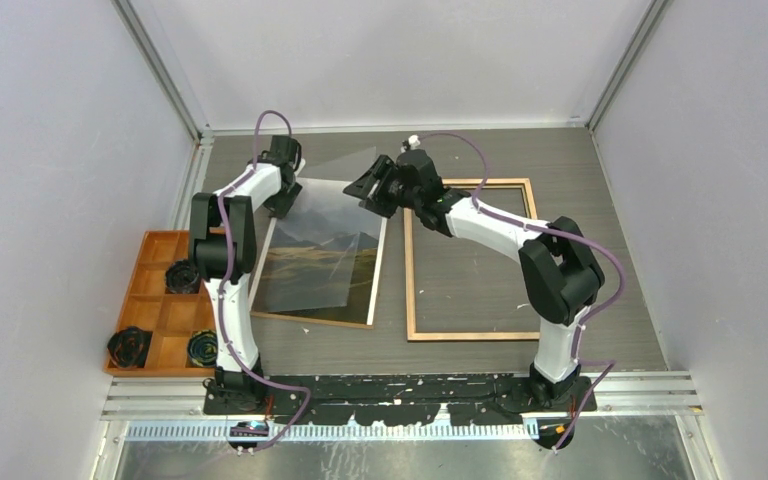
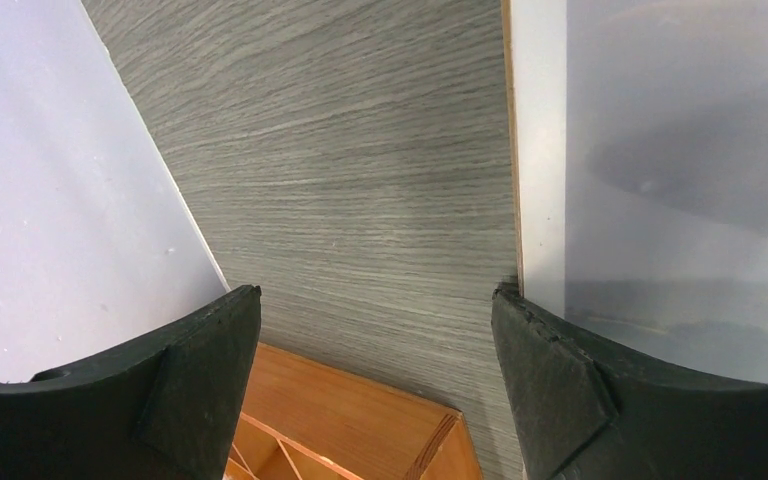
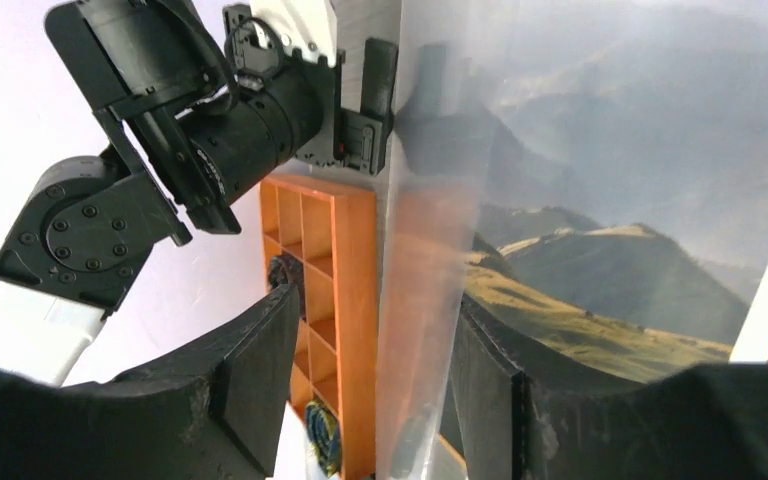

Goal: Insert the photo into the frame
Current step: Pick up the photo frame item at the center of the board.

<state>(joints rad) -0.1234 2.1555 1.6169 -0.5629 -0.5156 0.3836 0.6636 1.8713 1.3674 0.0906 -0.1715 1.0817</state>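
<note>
Grey wood-grain table, white walls. Photo lies flat left of centre on brown board, clear pane tilted over it. Frame just beside, wood back up. Photo probably light, floppy, easily creased: pinch white border near corner. Dark mountains, cloudy sky. Left gripper wide, empty. Right gripper half-wide astride pane edge; grip unclear.

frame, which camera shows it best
The top external view. The frame lies flat on the table right of the photo, its wood-coloured rails visible except where the right arm crosses them. The left wrist view shows none of it; the right wrist view shows nothing that is clearly frame.
</note>
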